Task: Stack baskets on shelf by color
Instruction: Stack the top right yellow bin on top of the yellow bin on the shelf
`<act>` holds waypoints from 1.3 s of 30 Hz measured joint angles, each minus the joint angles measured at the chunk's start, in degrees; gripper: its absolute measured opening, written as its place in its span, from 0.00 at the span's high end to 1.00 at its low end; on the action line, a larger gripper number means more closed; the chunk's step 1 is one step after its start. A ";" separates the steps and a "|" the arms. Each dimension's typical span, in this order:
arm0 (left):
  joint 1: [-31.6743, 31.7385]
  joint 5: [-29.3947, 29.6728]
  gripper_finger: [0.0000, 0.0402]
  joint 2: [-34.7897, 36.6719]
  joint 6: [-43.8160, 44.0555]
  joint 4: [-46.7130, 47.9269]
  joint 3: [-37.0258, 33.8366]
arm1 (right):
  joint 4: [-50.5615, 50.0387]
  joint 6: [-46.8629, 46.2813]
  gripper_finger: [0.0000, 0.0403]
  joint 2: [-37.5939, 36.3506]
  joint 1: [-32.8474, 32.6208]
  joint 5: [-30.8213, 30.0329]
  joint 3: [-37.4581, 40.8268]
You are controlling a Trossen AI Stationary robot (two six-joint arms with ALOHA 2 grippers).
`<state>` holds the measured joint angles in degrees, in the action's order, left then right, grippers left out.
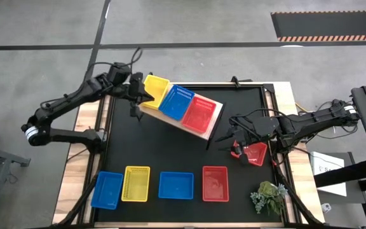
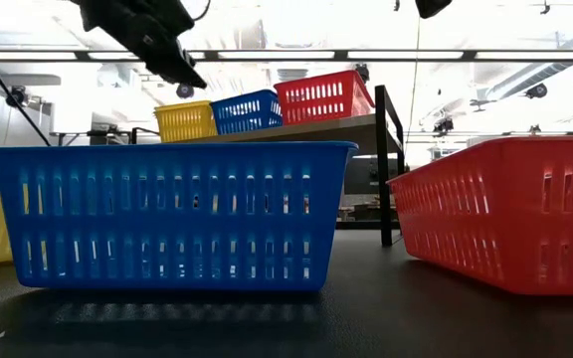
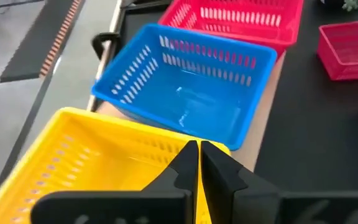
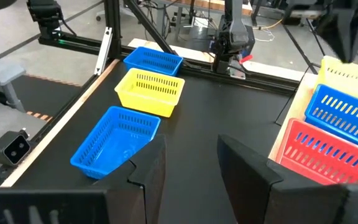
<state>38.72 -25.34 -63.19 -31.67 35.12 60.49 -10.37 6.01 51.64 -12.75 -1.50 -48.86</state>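
In the low view a blue basket (image 2: 172, 214) stands closest, on the black table (image 1: 170, 152), with a red basket (image 2: 510, 209) just beside it. Both belong to a row of four baskets along the table edge opposite the shelf (image 1: 211, 124): blue (image 1: 107, 189), yellow (image 1: 136, 183), blue (image 1: 175, 185), red (image 1: 215, 183).

The shelf, a light wooden plank, stands at an angle on the table and carries three baskets side by side: yellow (image 1: 157, 87), blue (image 1: 177, 102), red (image 1: 199, 114).

The left gripper (image 1: 138, 92) is at the yellow end of the shelf. Its jaws are pressed together, tips over the near rim of the yellow shelf basket (image 3: 86, 162); whether they pinch that rim cannot be told.

The right gripper (image 1: 235, 145) hovers beyond the red end of the shelf, jaws spread apart and empty. A further red basket (image 1: 256, 154) lies tilted just beside it. A green plant sprig (image 1: 269, 197) lies at the table corner well apart from the shelf.
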 joint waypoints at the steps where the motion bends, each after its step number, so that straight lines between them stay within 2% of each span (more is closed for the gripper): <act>1: -0.45 0.39 1.00 -0.09 0.32 -0.55 -0.52 | 0.00 0.02 0.66 0.00 0.00 -0.01 0.00; 11: -1.93 2.57 1.00 -0.80 1.37 -2.53 -2.58 | 0.02 -0.03 0.66 0.00 0.00 -0.06 0.00; 19: -1.93 6.34 1.00 -0.71 1.32 -0.47 -2.69 | 0.00 -0.04 0.66 0.00 0.00 -0.05 0.00; 39: -1.86 9.61 1.00 0.45 0.78 2.85 -1.10 | -0.09 -0.90 0.66 0.00 0.00 -0.04 0.00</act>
<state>36.86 -15.73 -62.74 -30.89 37.97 59.39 -10.46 5.10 51.64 -12.75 -1.54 -48.86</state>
